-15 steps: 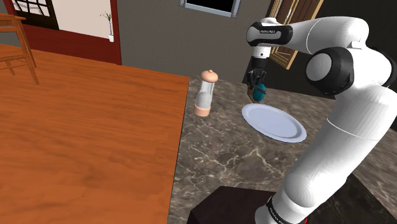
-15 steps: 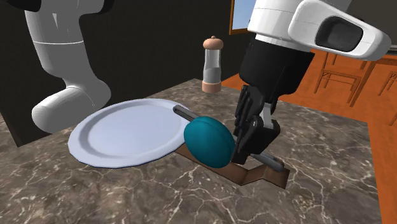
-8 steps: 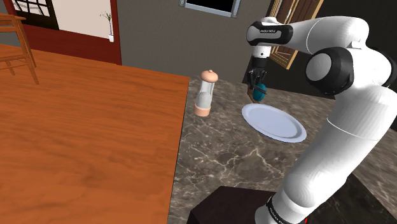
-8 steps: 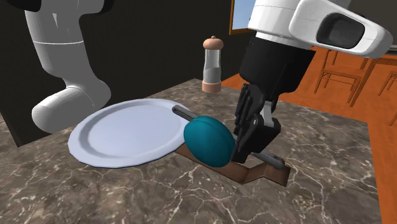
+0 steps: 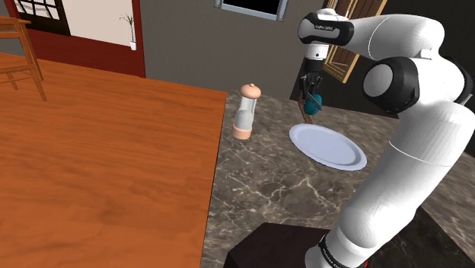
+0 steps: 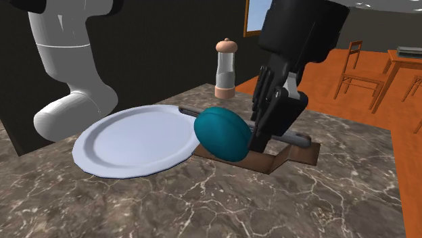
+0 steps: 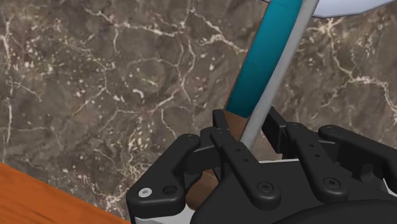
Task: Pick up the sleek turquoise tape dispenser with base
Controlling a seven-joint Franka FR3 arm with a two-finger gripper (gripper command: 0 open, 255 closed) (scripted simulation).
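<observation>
The tape dispenser has a teal disc-shaped body [image 6: 222, 134], a grey rod through it and a brown base [image 6: 287, 157]. My black gripper [image 6: 272, 122] is shut on it, and it hangs just above the dark marble counter [image 6: 203, 203], beside the white plate [image 6: 128, 142]. In the shoulder view the dispenser [image 5: 314, 102] is a small teal shape under the gripper [image 5: 308, 90], above the plate's [image 5: 327, 145] far edge. In the wrist view the fingers [image 7: 224, 127] clasp the brown base and grey rod, with the gripper [image 7: 247, 130] over the marble.
A tall pepper mill [image 5: 246, 112] stands on the counter between the plate and the orange wooden floor; it is also behind the plate [image 6: 225, 69]. Wooden chairs [image 6: 355, 67] stand on an orange floor beyond the counter. A dark wall rises behind.
The gripper has risen with the tape dispenser held in it. The brown base has come up off the marble and now tilts slightly.
</observation>
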